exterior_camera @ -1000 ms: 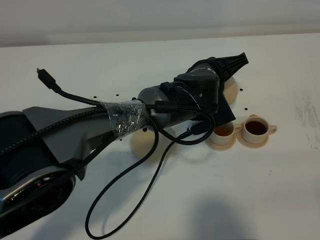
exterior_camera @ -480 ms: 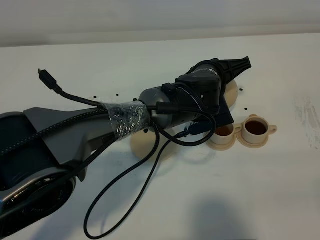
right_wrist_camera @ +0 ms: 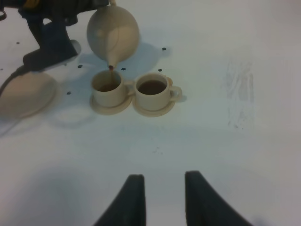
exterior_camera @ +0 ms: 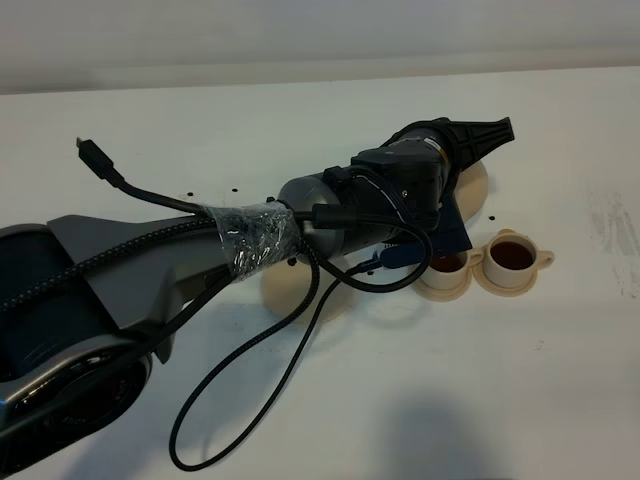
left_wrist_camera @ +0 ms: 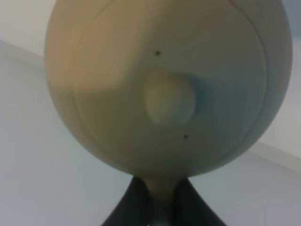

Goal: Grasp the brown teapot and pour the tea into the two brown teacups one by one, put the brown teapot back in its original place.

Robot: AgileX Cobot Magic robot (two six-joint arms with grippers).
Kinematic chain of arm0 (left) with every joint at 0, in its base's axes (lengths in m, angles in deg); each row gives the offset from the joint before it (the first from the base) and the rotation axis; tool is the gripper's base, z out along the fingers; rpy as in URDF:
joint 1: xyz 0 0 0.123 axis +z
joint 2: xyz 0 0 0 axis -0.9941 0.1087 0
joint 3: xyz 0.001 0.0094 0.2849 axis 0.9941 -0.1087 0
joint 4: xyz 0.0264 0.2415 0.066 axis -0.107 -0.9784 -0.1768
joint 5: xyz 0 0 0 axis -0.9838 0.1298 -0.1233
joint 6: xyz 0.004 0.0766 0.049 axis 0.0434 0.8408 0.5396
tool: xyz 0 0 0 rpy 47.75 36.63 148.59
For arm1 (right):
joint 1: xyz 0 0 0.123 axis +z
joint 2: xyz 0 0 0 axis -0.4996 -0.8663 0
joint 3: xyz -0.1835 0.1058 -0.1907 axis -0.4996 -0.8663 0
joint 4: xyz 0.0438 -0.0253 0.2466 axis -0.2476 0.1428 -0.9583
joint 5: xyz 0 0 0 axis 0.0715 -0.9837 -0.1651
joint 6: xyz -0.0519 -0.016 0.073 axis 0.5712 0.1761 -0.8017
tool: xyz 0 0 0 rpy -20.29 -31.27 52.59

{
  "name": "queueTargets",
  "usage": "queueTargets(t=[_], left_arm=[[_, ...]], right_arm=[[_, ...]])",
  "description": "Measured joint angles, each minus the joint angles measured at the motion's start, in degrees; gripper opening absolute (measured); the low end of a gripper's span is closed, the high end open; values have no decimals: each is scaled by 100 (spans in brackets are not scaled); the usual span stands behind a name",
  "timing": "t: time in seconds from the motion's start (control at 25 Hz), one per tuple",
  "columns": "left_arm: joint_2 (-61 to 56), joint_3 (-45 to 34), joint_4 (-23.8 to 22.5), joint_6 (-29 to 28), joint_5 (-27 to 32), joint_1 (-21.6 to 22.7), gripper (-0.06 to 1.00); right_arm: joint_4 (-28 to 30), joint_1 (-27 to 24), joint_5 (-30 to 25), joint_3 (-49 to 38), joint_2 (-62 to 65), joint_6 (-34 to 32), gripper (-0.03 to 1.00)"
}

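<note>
Held beige teapot [right_wrist_camera: 113, 30] aloft in L fingers [left_wrist_camera: 130, 211], closed narrow on what looked like its loop handle; close-up too blurred to be sure. Had it tilted spout-down directly over near teacup [right_wrist_camera: 108, 84], w/ drop of dark tea [right_wrist_camera: 111, 68] at spout tip. Saw some tea in that cup, more in far teacup [right_wrist_camera: 153, 88]. Found both on own saucers, rims touching, on white surface [right_wrist_camera: 211, 141]. Spotted wide saucer [right_wrist_camera: 23, 94] beside near teacup, apart from it, by the arm. Kept R fingers [right_wrist_camera: 131, 200] slightly open w/ nothing between, well apart from cups.
</note>
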Motion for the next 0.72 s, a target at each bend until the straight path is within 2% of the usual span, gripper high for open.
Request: queueTargets(t=[0.36,0.72], left_arm=[[0,0,-211,19,-125,0,8],[0,0,-226,57,-145,0,8]], right_arm=[[0,0,0,0,0,6,20],[0,0,0,0,0,6,20]])
